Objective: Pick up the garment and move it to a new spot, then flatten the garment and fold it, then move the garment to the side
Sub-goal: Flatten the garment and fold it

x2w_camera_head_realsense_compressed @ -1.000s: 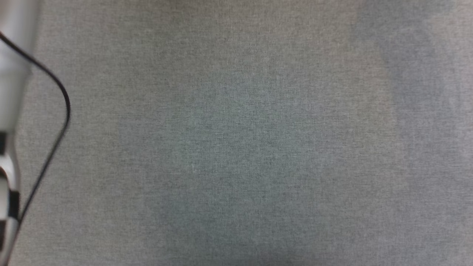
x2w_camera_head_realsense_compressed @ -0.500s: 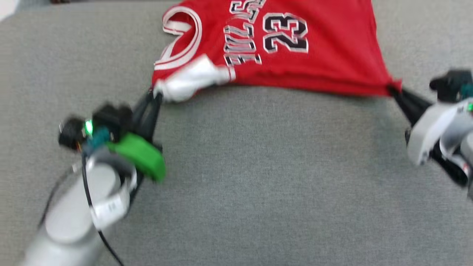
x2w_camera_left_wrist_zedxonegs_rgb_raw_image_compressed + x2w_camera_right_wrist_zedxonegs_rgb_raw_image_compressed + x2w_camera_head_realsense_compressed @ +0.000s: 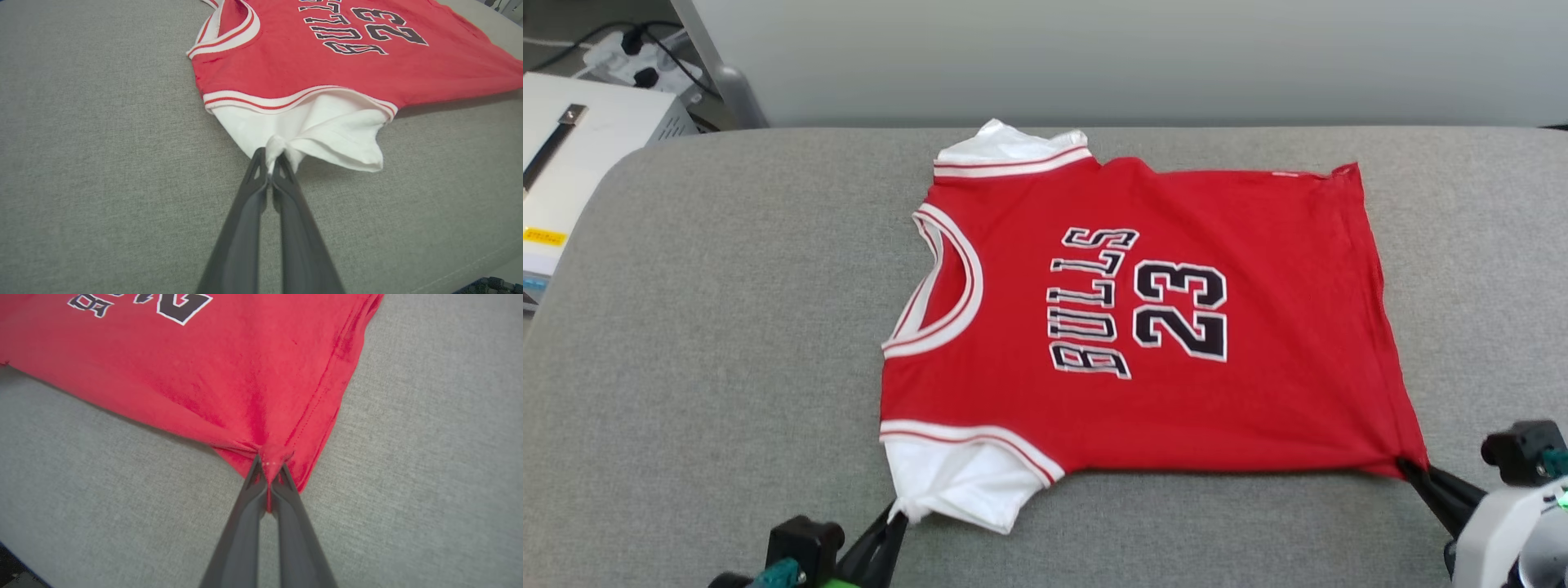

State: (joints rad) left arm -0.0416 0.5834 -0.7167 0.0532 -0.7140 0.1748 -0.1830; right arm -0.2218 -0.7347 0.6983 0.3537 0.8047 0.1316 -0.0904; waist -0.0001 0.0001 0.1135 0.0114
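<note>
The left gripper (image 3: pixel 269 163) is pinching shut on the white sleeve (image 3: pixel 327 139) and the right gripper (image 3: pixel 269 467) on the near hem corner (image 3: pixel 296 451) of the red jersey-style T-shirt (image 3: pixel 1013 384), lying spread on the grey cloth-covered desk (image 3: pixel 727 327), so I am favouring even, low outward tension.

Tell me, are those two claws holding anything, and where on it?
Yes, both hold the red jersey. The left gripper pinches the edge of its near white sleeve; the right gripper pinches its near bottom hem corner.

I am reading "BULLS" and, beside it, "23", in black white-edged characters running sideways across the red garment (image 3: pixel 1127 327).
</note>
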